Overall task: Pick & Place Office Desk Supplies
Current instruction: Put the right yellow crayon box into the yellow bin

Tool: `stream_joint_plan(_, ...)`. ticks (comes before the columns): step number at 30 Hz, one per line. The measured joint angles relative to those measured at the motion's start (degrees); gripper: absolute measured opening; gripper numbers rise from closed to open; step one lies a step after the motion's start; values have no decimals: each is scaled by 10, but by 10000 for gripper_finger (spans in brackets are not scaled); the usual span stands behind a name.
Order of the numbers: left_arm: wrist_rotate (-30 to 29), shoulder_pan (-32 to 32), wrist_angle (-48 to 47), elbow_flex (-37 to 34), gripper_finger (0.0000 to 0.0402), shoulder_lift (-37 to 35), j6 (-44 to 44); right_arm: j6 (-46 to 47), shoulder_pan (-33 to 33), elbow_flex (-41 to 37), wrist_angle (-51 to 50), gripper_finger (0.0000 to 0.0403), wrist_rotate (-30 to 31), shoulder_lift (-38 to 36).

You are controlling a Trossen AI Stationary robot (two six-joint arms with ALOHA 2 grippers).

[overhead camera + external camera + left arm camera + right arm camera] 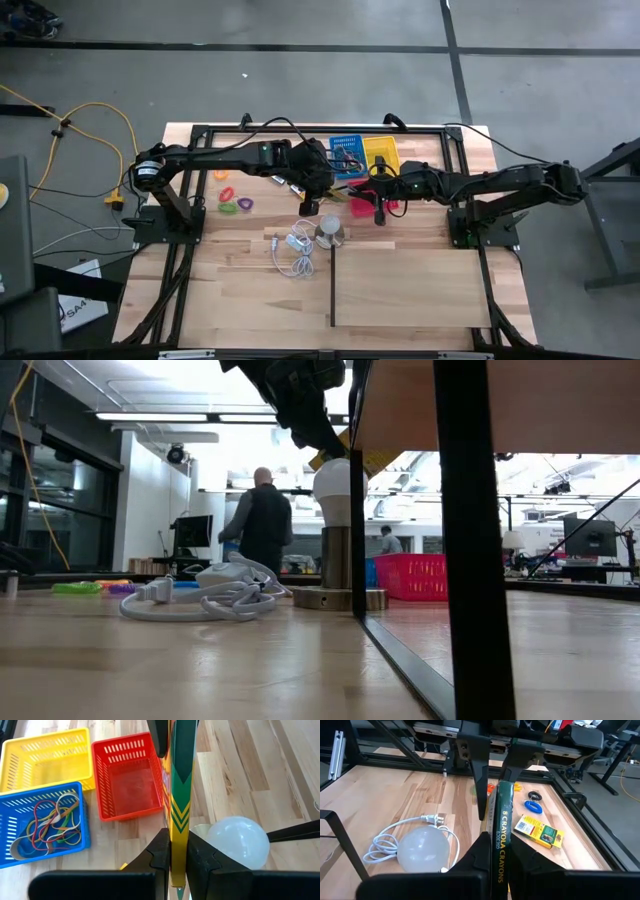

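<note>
You are looking at a handover of the crayon packet (501, 838): the slim yellow-and-green box is hanging in the air above the white bulb (239, 842), with both tools pinching it at once, most likely so it never drops between arms. The left tool (176, 861) is clenching one end of the packet by its broad faces, and the right tool (499, 854) is clamping the other end, its printed side facing that arm's camera. Judging by the layout, the packet is heading for one of the baskets: the red basket (129, 775) is lying just beside it, the yellow basket (46, 760) next to that, and the blue basket (42, 827) is already holding the rubber bands (50, 826). A second packet (539, 831) is lying flat on the worktop (400, 290) beside a blue ring (533, 807) and a black ring (535, 796), awaiting sorting. The coiled cord (293, 250) is trailing beside the bulb, so you should be keeping the descent clear of both.
</note>
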Motion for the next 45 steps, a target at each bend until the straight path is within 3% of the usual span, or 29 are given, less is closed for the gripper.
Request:
stream_joint_plan(4,-1,0,1,0,41,0,-6,0,0,0,0,23,1,0)
stream_joint_plan(15,-17,0,4,0,127,0,-14,-2,0,0,-19,17,-1,0)
stream_joint_plan(21,-17,0,8,0,139,-6,-11,1,1,0,-42,17,12,-4)
stream_joint_plan(33,-18,0,7,0,140,-39,-13,-50,0,0,-170,17,196,-110)
stream_joint_plan(38,-18,0,7,0,140,-39,-14,-96,-10,0,-207,17,277,-99)
stream_joint_plan(45,-17,0,5,0,140,-39,-21,-162,-81,0,-212,17,321,-51)
